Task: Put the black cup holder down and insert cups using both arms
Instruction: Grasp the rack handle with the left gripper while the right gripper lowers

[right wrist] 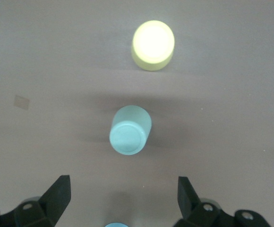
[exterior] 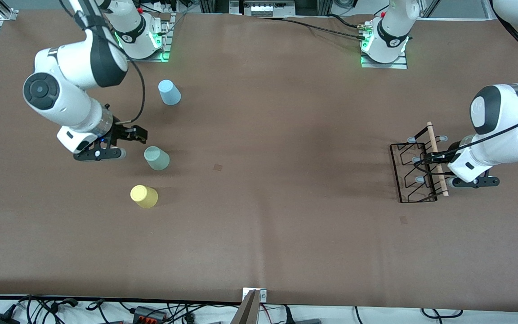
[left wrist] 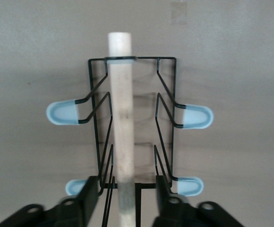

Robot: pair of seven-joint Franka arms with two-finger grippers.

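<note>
The black cup holder (exterior: 435, 148) stands on the table at the left arm's end, with its wooden rod handle on top. My left gripper (exterior: 430, 157) is open and straddles the rod; in the left wrist view the rod (left wrist: 123, 118) runs between the fingers (left wrist: 87, 201) with gaps on both sides. The light blue cup (exterior: 169, 92), pale green cup (exterior: 156, 158) and yellow cup (exterior: 144, 196) stand apart at the right arm's end. My right gripper (exterior: 133, 133) is open and empty, beside the green cup (right wrist: 130, 130). The yellow cup (right wrist: 153, 45) and the blue cup's edge (right wrist: 115, 225) show too.
The brown table (exterior: 286, 202) has two small tape marks, one near the middle (exterior: 218, 167) and one nearer the front camera than the holder (exterior: 403, 219). The arm bases (exterior: 385, 45) stand along the table's robot-side edge.
</note>
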